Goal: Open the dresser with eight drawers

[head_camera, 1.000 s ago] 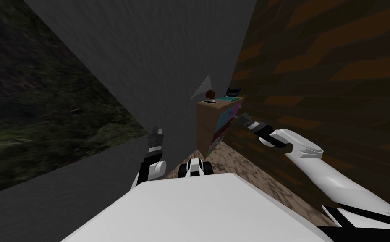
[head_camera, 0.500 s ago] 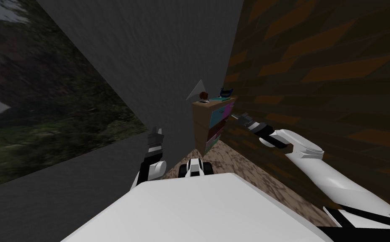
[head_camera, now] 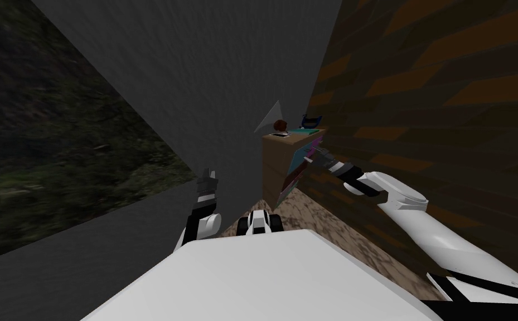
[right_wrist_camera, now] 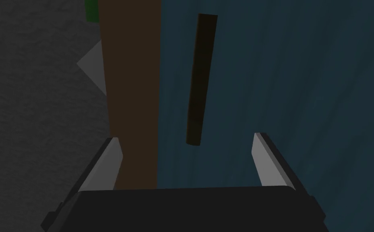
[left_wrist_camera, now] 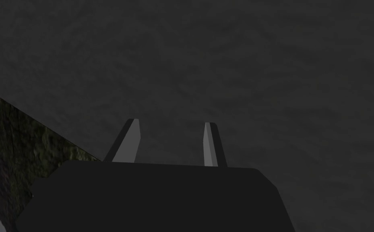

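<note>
Closer now, right gripper (head_camera: 311, 158) faces dresser (head_camera: 274, 161); handle (right_wrist_camera: 200, 80) between spread fingers (right_wrist_camera: 266, 161).

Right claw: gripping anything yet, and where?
Nothing held. The right claw is open; the dark handle on the teal drawer sits ahead between its fingers, not pinched. The left claw is open and empty too.

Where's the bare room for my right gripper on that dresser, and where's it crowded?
Bare: the teal drawer front on both sides of the dark handle, ahead of the open right gripper. Crowded: the dresser top, where small things sit close together.
</note>
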Robot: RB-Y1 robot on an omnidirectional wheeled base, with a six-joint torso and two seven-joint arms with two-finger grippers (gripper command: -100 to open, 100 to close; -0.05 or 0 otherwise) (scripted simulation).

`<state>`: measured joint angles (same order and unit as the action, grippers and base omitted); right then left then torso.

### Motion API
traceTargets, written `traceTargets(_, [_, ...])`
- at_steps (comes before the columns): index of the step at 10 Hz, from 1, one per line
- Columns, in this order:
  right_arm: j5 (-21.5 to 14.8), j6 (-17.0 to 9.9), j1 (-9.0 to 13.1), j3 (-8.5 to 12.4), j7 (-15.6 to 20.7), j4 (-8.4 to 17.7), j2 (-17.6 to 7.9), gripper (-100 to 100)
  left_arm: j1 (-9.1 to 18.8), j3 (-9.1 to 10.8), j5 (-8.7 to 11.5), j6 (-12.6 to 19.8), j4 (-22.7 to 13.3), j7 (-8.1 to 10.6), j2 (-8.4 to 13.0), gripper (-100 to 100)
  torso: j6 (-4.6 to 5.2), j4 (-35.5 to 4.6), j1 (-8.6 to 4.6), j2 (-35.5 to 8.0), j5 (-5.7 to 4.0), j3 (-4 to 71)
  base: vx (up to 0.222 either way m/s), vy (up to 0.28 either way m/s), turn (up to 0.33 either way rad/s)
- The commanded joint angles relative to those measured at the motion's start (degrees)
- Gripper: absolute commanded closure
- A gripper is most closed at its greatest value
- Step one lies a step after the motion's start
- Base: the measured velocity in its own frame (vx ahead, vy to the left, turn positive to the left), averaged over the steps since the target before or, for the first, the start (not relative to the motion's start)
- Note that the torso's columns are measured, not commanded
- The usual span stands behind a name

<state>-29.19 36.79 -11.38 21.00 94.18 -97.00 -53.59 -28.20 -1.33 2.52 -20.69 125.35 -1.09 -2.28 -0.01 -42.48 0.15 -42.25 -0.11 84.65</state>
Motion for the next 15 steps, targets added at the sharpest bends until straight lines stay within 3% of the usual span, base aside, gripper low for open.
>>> traceTargets(1, [0.0, -0.1, 0.0, 0.0, -0.2, 0.0, -0.1, 100, -0.1, -0.1, 0.0, 0.1, -0.1, 0.02, 0.0, 0, 0.0, 0.1, 0.11, 0.2, 0.09, 0.1, -0.007, -0.005, -0.005])
traceTargets(6, [0.6, 0.8, -0.4, 0.3, -0.5, -0.5, -0.4, 100, -0.1, -0.13, 0.0, 0.0, -0.1, 0.02, 0.0, 0, 0.02, 0.2, -0.22, -0.1, 0.07, -0.1, -0.119, -0.091, -0.048])
traceTargets(7, [0.3, 0.6, -0.4, 0.0, 0.1, -0.3, 0.2, -100, -0.1, -0.14, 0.0, 0.0, -0.1, 0.02, 0.0, 0, -0.02, 0.2, 0.09, 0.2, 0.17, 0.0, 0.063, 0.015, 0.057])
traceTargets(10, [0.0, 0.2, -0.4, -0.3, 0.8, -0.1, 1.1, -100, -0.1, -0.15, 0.0, 0.0, -0.1, 0.02, 0.0, 0, -0.01, 0.3, 0.13, 0.3, 0.19, 0.1, 0.129, 0.094, 0.044])
traceTargets(12, [0.2, -0.5, 0.0, 0.3, -0.7, -0.1, -0.8, -100, -0.1, -0.15, 0.0, 0.0, -0.1, 0.02, 0.0, 0, 0.04, 0.1, -0.33, -0.3, 0.07, -0.2, 0.069, 0.054, 0.024])
traceTargets(13, [0.1, -0.1, 0.1, -0.1, 0.0, 0.0, -0.1, -100, -0.3, -0.41, -0.1, 0.1, -0.2, 0.05, 0.0, 0, 0.0, 0.0, -0.1, -0.1, 0.01, -0.1, 0.025, 0.017, 0.006])
traceTargets(14, [0.1, -0.2, 0.1, -0.1, -0.2, 0.0, -0.2, 100, -0.4, -0.51, -0.1, 0.2, -0.3, 0.07, 0.1, 0, 0.01, 0.1, 0.02, 0.1, 0.07, 0.0, 0.0, 0.0, 0.0])
traceTargets(15, [0.4, 0.3, -0.1, 0.0, -0.4, -0.2, -0.4, 100, -0.4, -0.52, -0.1, 0.1, -0.3, 0.07, 0.1, 0, 0.0, 0.2, -0.04, 0.1, 0.11, 0.0, -0.102, -0.069, -0.085])
